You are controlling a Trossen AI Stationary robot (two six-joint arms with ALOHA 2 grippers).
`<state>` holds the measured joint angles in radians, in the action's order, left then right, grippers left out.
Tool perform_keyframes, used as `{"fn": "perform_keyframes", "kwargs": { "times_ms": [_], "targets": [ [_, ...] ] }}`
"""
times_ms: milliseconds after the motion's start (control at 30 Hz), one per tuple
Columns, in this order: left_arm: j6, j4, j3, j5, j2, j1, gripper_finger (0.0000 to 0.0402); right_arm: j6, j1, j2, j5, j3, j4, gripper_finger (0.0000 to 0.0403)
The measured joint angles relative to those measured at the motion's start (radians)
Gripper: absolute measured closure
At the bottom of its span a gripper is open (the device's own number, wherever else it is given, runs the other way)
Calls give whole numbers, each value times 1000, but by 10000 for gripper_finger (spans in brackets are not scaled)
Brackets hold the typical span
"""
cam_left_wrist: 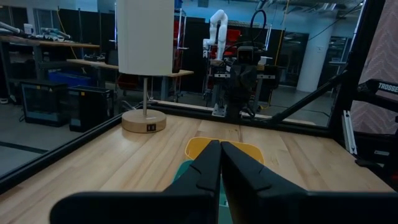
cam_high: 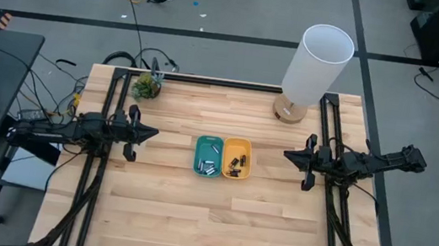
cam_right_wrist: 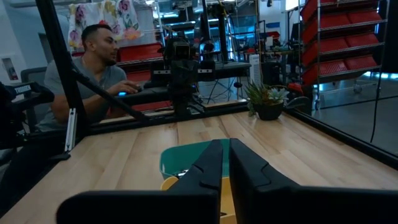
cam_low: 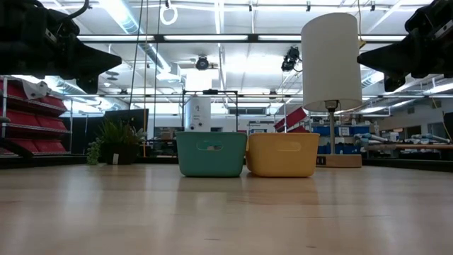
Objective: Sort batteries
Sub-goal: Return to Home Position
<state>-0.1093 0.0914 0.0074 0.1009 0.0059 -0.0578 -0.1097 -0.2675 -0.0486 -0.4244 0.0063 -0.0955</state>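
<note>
Left gripper (cam_high: pixel 153 134) & right gripper (cam_high: pixel 287 155): both closed, empty, raised either side of teal tray (cam_high: pixel 196 155) & yellow tray (cam_high: pixel 249 162) w/ batteries (cam_high: pixel 208 169). Best to retract level, clear of trays.

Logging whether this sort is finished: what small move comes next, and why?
Probably just park both arms: left gripper and right gripper hang shut at the sides of the table, and all visible batteries lie in the teal tray and yellow tray.

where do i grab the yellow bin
Take the yellow bin by its outer long wall, away from the teal bin, right claw coming from above; the inner wall sits against the teal bin, probably leaving no finger room.
</note>
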Motion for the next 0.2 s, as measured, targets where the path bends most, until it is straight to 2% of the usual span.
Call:
{"fn": "perform_keyframes", "kwargs": {
  "times_ms": [200],
  "targets": [
    [0, 0, 0, 0, 0, 0, 373, 0, 0, 0, 0, 0, 0, 385]
  ]
}}
